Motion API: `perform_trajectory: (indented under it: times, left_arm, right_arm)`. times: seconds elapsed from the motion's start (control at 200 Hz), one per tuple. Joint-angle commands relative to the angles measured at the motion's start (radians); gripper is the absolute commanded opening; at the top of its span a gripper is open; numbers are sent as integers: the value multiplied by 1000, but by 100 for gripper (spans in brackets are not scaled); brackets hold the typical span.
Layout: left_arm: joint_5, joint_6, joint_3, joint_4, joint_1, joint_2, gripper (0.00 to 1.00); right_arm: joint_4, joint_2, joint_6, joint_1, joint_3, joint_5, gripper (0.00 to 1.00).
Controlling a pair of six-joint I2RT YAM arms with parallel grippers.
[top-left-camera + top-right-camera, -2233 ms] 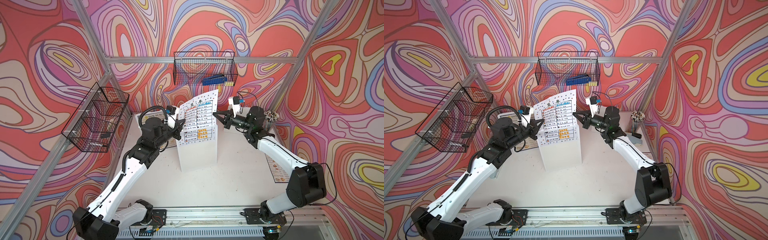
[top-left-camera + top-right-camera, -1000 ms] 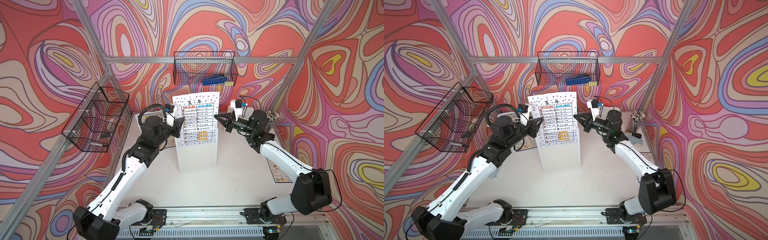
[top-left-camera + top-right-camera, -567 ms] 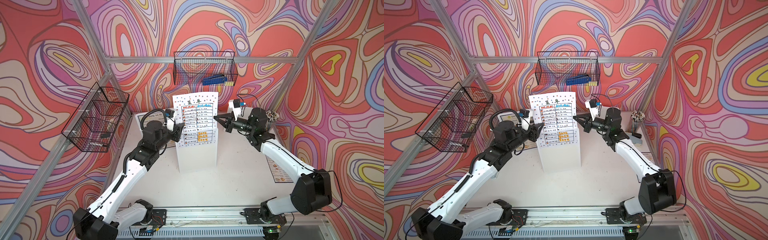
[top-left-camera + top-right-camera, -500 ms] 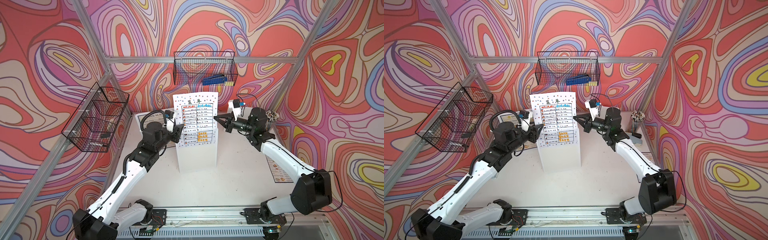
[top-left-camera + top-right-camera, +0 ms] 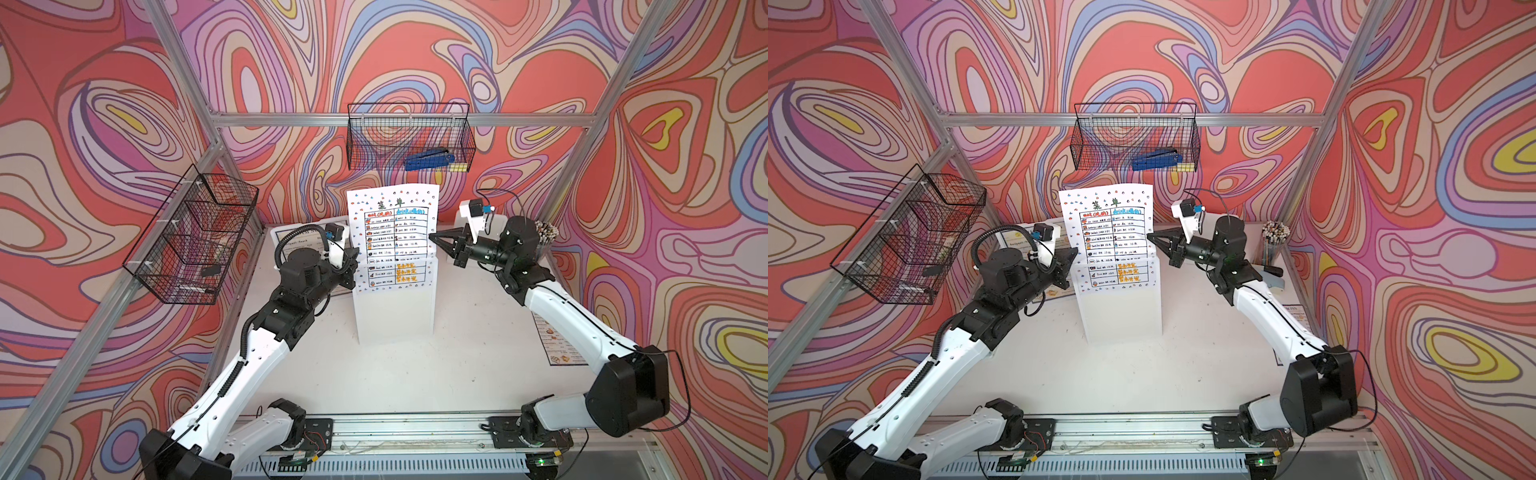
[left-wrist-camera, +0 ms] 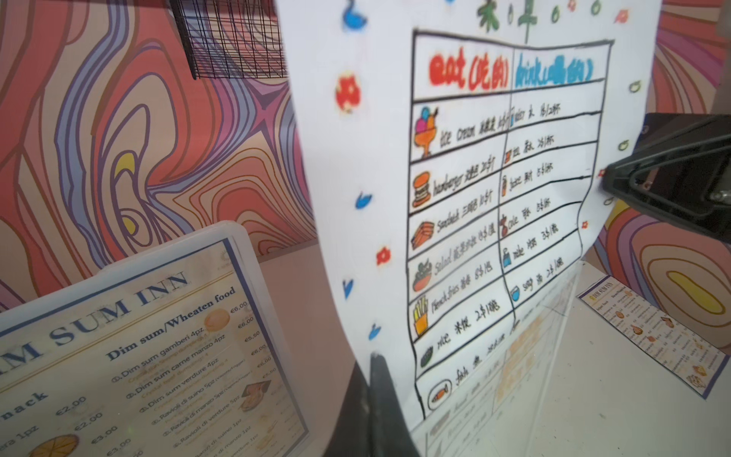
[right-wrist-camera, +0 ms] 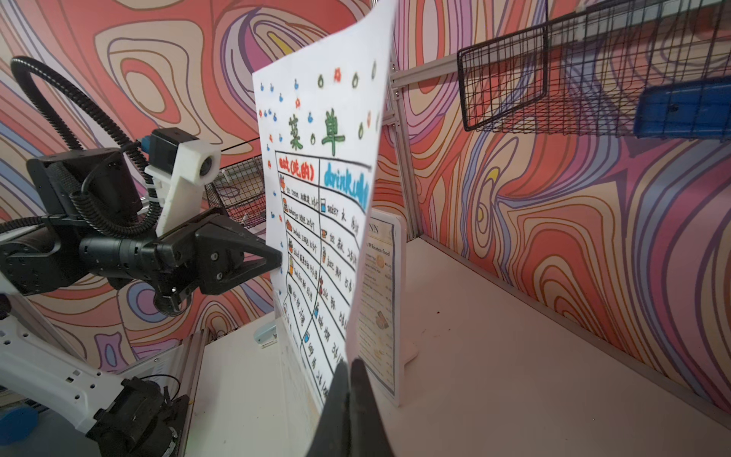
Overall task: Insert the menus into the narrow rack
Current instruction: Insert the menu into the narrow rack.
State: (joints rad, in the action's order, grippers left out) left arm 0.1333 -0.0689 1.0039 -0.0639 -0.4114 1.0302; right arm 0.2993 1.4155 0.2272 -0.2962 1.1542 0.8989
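Centre of worktop (image 5: 395,382): white menu (image 5: 392,232) stands upright, bottom strip inside the clear rack (image 5: 395,320), lowest rows showing through the front wall. Most of the sheet sticks out above. My read is that it's not seated, since the bottom edge sits well above the rack's base.

Left tool (image 5: 354,259) is pressed together at the sheet's left edge and right tool (image 5: 432,237) on its right edge, each apparently pinching paper. Opposed edge grips make sense: floppy sheet, narrow slot, tension keeps it flat and vertical.

Snag: both tools sit just above the rack rim, so pushing lower likely fouls it. Regrip higher or let go.

Left to do: large DIM SUM INN menu (image 6: 130,348) on a white board (image 6: 241,245), back-left behind the left arm, and small DIM SUM INN menu (image 6: 652,336) flat at the worktop's right edge. Pen cup (image 5: 546,230), back-wall wire basket (image 5: 409,137) and left-wall wire basket (image 5: 191,237) are out of the way.
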Motion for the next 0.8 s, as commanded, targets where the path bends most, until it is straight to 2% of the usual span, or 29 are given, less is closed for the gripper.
perform_trajectory:
  times: [0.0, 0.12, 0.245, 0.546, 0.796]
  left_arm:
    - [-2, -19, -16, 7, 9, -33, 0]
    - [-3, -26, -19, -5, 9, -33, 0]
    - [5, -35, -17, -11, 9, -32, 0]
    - [31, -58, -11, -19, 8, -16, 0]
    - [28, -64, -18, -29, 9, -19, 0]
  right_arm:
    - [65, -17, 46, -6, -31, 64, 0]
    - [126, -4, 105, -6, -41, 117, 0]
    - [101, -12, 106, -6, -55, 112, 0]
    - [-63, -56, 42, -6, -69, 7, 0]
    - [-69, -17, 9, -6, -43, -29, 0]
